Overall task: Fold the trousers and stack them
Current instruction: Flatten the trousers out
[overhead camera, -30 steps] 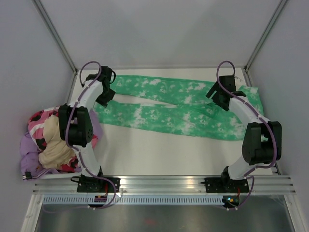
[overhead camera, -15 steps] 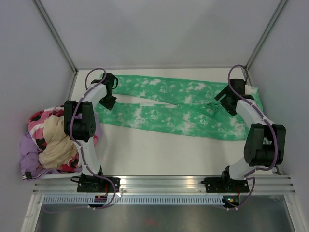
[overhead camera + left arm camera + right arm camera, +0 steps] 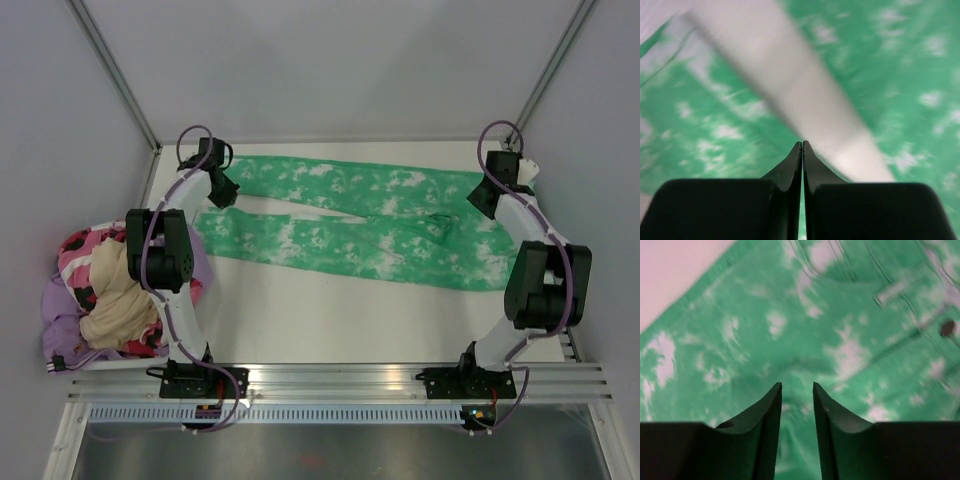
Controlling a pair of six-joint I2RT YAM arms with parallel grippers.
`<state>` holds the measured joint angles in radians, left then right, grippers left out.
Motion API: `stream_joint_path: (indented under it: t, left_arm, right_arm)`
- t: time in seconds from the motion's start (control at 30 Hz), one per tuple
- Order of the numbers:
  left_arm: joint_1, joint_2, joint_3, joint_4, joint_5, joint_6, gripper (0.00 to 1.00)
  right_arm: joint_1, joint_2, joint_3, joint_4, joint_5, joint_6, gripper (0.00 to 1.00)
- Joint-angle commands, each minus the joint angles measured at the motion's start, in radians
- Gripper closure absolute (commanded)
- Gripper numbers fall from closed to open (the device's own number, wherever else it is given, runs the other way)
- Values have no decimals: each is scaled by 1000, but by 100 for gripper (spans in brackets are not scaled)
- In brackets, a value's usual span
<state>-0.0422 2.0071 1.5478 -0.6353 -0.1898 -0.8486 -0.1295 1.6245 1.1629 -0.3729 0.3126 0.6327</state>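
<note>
I see the trousers stretched left-to-right across the far desk, left pincer pressed together at their cuff end, right pincer parted over their waist.

Trousers look like soft matt cloth, table smooth matt white. Left tool and right tool: matt black plastic.

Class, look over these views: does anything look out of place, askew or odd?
The trousers lie unfolded with legs splayed in a narrow V, and a jumbled clothes heap sits bunched at the left edge of the table.
</note>
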Motion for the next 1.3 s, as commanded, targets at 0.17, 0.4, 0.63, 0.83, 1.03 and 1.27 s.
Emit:
stream_joint_path:
  t: [0.17, 0.4, 0.63, 0.83, 1.03, 1.27]
  left_arm:
    - [-42, 157, 267, 296, 105, -30, 98]
    - [-58, 315, 354, 352, 43, -246, 98]
    - [-58, 459, 530, 156, 4, -421, 98]
    - [-41, 513, 614, 97, -42, -493, 98]
    - [-22, 553, 707, 7, -74, -523, 98]
    - [11, 596, 730, 46, 16, -583, 98]
  right_arm:
    - [-1, 402, 415, -61, 106, -160, 100]
    - [-1, 518, 464, -57, 68, -100, 100]
    - [1, 667, 598, -96, -9, -71, 100]
    - [31, 788, 777, -144, -35, -76, 100]
    - [57, 908, 934, -149, -58, -68, 99]
    - [64, 1022, 1140, -161, -98, -44, 98]
